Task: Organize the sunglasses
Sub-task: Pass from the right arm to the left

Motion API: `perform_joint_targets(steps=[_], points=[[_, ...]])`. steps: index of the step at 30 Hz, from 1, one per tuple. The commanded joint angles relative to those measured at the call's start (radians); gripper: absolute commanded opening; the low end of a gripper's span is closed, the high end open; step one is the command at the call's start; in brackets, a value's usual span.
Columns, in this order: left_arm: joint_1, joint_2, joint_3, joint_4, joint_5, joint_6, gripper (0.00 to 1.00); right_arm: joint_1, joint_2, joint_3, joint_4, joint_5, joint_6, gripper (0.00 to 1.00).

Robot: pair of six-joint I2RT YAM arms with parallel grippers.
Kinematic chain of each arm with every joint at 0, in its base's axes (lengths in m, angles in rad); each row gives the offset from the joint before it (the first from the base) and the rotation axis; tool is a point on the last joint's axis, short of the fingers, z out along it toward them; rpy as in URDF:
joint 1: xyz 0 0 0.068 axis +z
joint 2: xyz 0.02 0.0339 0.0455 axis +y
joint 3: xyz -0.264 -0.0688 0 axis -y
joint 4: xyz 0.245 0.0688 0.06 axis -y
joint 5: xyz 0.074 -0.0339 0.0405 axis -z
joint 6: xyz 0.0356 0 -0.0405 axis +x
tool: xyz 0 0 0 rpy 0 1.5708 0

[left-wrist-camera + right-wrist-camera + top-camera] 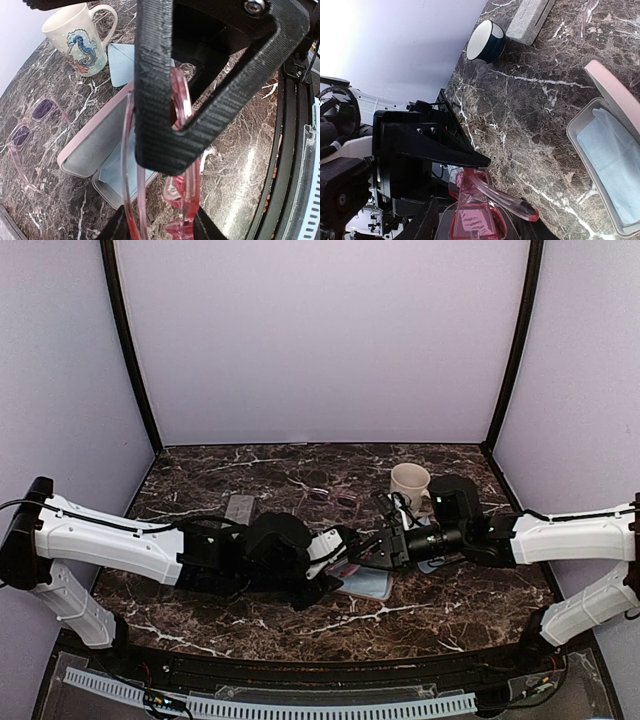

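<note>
The red-pink sunglasses (pixel 349 564) hang in mid-air at the centre of the table, between both grippers. My right gripper (pixel 475 227) is shut on their frame (pixel 472 220), one temple arm sticking out toward the table. My left gripper (pixel 160 227) has its fingers against both sides of the same pair (pixel 186 200), and the right gripper's ribbed finger crosses in front of it. The second pair of sunglasses (pixel 30 125), thin-framed with dark lenses, lies flat on the marble further back (pixel 330 497), apart from both grippers.
An open pink case (pixel 82 145) with a light blue cloth (pixel 368 585) inside lies just under the grippers. A cream seahorse mug (pixel 410 483) and another blue cloth (pixel 125 62) sit behind it. A shut grey case (pixel 240 508) and a dark blue cup (pixel 485 41) are on the left.
</note>
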Motion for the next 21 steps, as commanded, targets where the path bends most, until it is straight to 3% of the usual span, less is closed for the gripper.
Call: perform_joint_targets(steps=[1,9,21], points=[[-0.006,0.006,0.037,-0.025,-0.019,0.015,0.36,-0.008,0.005,-0.009,0.068,0.000,0.013,0.24],[-0.005,0.005,0.039,-0.036,-0.043,0.009,0.30,-0.007,0.009,-0.021,0.067,0.006,0.013,0.36],[-0.001,0.017,0.038,-0.065,-0.059,0.013,0.21,-0.010,-0.018,-0.038,0.011,0.047,-0.003,0.71]])
